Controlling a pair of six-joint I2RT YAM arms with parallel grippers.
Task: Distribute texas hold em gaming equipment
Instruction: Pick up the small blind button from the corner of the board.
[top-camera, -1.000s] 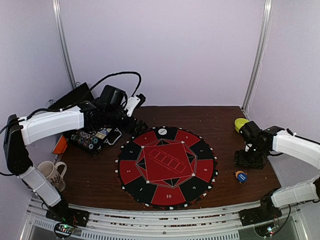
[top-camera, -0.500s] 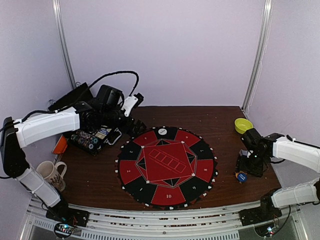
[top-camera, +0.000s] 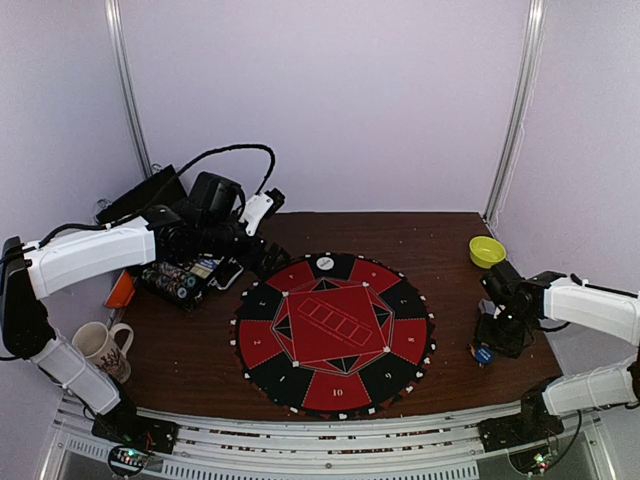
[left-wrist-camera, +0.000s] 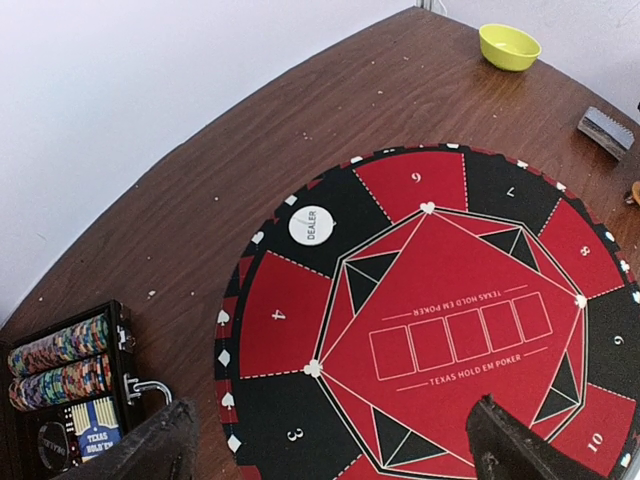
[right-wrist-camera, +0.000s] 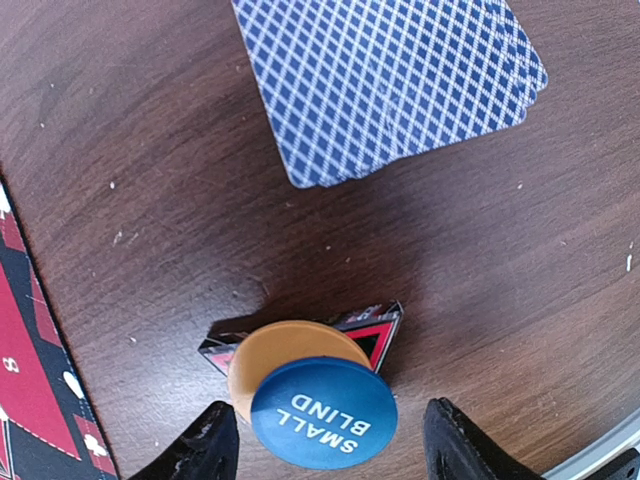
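Two stacked button discs (right-wrist-camera: 323, 412) look light, stiff, slick; pinch across the rims. Right tool (right-wrist-camera: 332, 440) straddles them, released, not touching; left tool (left-wrist-camera: 335, 440) released, empty.

Red-black mat (top-camera: 333, 330) central, right tool (top-camera: 490, 346) over blue disc (top-camera: 483, 355), yellow bowl (top-camera: 487, 251) beyond

The right hand (right-wrist-camera: 325, 447) has descended over the blue button disc (right-wrist-camera: 322, 412).
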